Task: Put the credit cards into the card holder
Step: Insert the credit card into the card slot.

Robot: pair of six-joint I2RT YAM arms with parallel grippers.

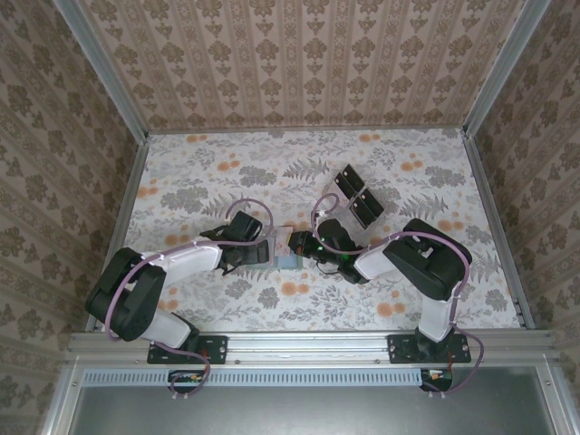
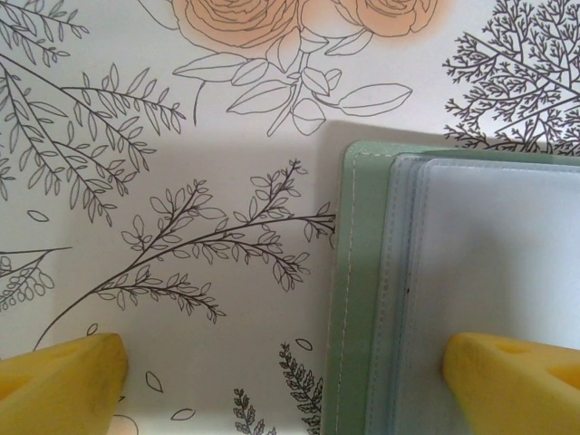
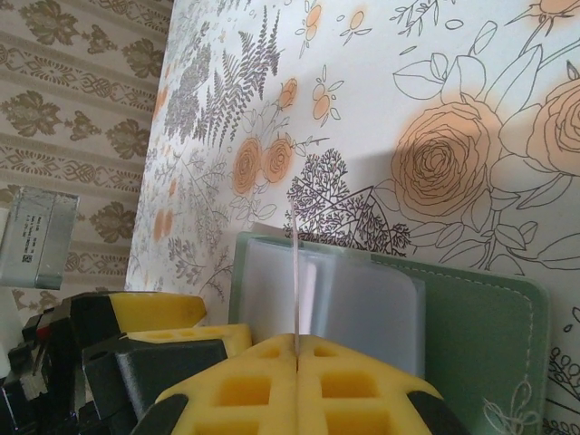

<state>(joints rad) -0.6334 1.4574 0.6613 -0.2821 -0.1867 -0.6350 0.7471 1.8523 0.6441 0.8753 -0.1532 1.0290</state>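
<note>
Stitching [image 2: 345, 272] rims the flat, dull-green card holder [image 2: 361, 299].

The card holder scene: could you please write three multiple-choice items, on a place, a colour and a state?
1. The card holder lies: A) between the left gripper and right gripper; B) against the far wall; C) under an arm's base.
2. Its cover is: A) red; B) green; C) black.
3. The right gripper is: A) wide open; B) shut on a credit card; C) shut, empty.
Key: 1A, top view shows it between them; 2B, stitched green edge; 3B, fingers pinch an edge-on card.
</note>
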